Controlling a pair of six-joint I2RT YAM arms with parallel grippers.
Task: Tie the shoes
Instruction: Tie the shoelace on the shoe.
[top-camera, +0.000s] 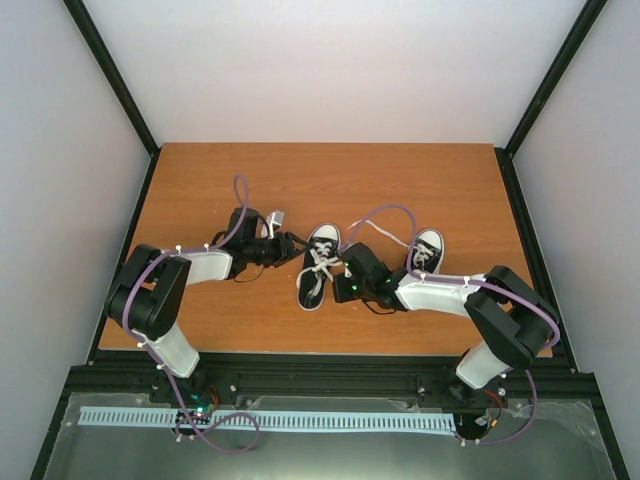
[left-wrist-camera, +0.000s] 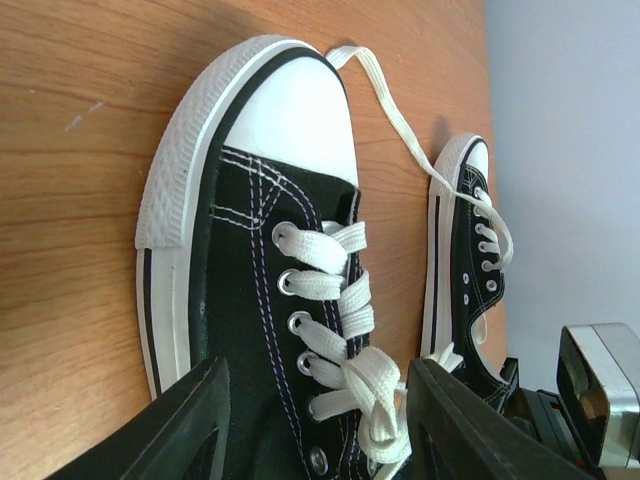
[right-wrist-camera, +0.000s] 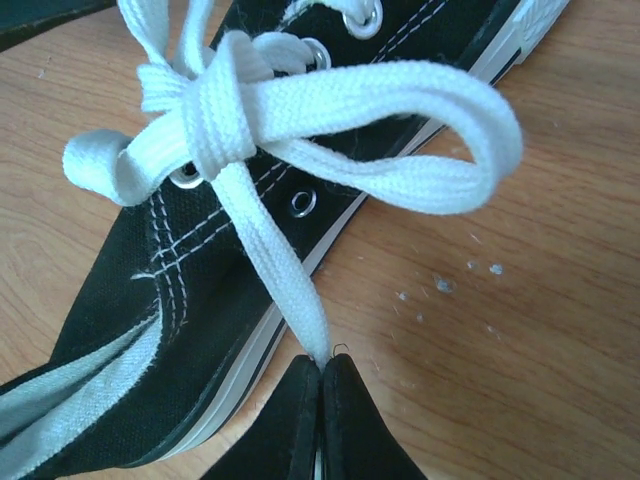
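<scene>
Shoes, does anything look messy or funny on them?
Yes. The right shoe looks untied, and its lace trails loose across the table. The left shoe has a lopsided bow: one big loop, one tiny.

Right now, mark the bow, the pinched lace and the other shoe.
bow (right-wrist-camera: 215, 110), right wrist view, its knot.
pinched lace (right-wrist-camera: 303, 318), right wrist view, near its tip.
other shoe (left-wrist-camera: 455, 255), left wrist view, black side.
</scene>
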